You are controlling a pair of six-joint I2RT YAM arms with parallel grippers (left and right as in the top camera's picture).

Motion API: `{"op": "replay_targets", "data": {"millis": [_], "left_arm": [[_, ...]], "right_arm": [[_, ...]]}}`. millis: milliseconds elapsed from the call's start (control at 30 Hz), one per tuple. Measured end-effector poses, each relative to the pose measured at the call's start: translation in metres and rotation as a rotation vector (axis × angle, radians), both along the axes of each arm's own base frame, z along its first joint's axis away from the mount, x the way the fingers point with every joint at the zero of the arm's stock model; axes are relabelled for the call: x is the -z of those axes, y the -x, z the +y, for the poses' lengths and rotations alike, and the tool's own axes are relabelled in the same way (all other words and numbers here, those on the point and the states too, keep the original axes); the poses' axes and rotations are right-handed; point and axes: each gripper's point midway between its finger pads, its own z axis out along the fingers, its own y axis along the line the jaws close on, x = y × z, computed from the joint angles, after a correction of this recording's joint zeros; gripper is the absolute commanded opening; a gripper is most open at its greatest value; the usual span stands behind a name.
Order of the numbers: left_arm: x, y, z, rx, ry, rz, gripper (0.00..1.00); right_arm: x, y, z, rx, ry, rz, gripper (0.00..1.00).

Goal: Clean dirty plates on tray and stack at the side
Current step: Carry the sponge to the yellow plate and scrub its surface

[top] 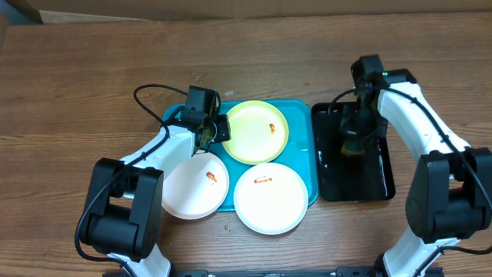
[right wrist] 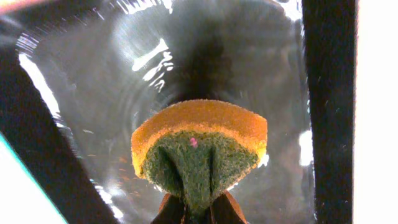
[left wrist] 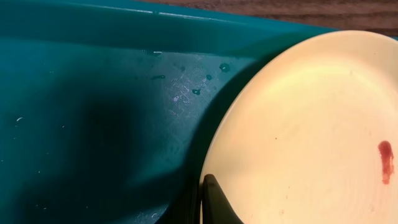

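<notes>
A turquoise tray [top: 302, 156] [left wrist: 93, 124] carries three plates. The pale yellow-green plate [top: 257, 131] [left wrist: 311, 137] lies at the back with a red smear. Two white plates [top: 196, 185] [top: 270, 197], each with a smear, lie in front and overhang the tray's near edge. My left gripper [top: 217, 129] [left wrist: 204, 183] is shut on the yellow-green plate's left rim, with one finger on top of it. My right gripper [top: 355, 142] [right wrist: 198, 211] is shut on a folded orange and green sponge [top: 352, 146] [right wrist: 199, 143], held low over a black tray.
The smaller black tray [top: 377, 173] [right wrist: 93, 93] sits right of the turquoise one and has a wet, shiny bottom. Bare wooden table [top: 92, 77] surrounds both trays. Water droplets [left wrist: 199, 90] dot the turquoise tray near the plate.
</notes>
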Motion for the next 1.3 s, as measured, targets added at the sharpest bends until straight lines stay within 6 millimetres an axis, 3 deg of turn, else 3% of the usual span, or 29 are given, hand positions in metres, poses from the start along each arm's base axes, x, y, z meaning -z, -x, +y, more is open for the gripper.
{"op": "replay_targets", "data": {"millis": [167, 333, 500, 600, 767, 900, 1100, 1300], "left_arm": [[0.0, 0.0, 0.0, 0.001, 0.001, 0.0, 0.04], [0.0, 0.0, 0.0, 0.001, 0.001, 0.0, 0.04], [0.0, 0.0, 0.0, 0.0, 0.001, 0.0, 0.04], [0.0, 0.0, 0.0, 0.001, 0.001, 0.0, 0.04], [0.0, 0.0, 0.0, 0.001, 0.001, 0.0, 0.04], [0.0, 0.0, 0.0, 0.001, 0.001, 0.001, 0.05], [0.0, 0.0, 0.0, 0.0, 0.001, 0.0, 0.05], [0.0, 0.0, 0.0, 0.0, 0.001, 0.001, 0.04]], "right_arm": [[-0.04, -0.032, 0.012, -0.059, -0.013, -0.112, 0.04], [-0.063, -0.058, 0.053, -0.173, -0.038, -0.242, 0.04], [-0.071, -0.063, 0.119, -0.326, -0.075, -0.338, 0.04], [-0.075, -0.056, 0.16, -0.418, -0.089, -0.379, 0.04], [-0.076, -0.039, 0.205, -0.53, -0.048, -0.417, 0.04], [-0.061, -0.038, 0.212, -0.557, 0.023, -0.41, 0.04], [-0.011, -0.042, 0.202, -0.557, 0.124, -0.318, 0.04], [0.02, -0.041, 0.194, -0.548, 0.164, -0.253, 0.04]]}}
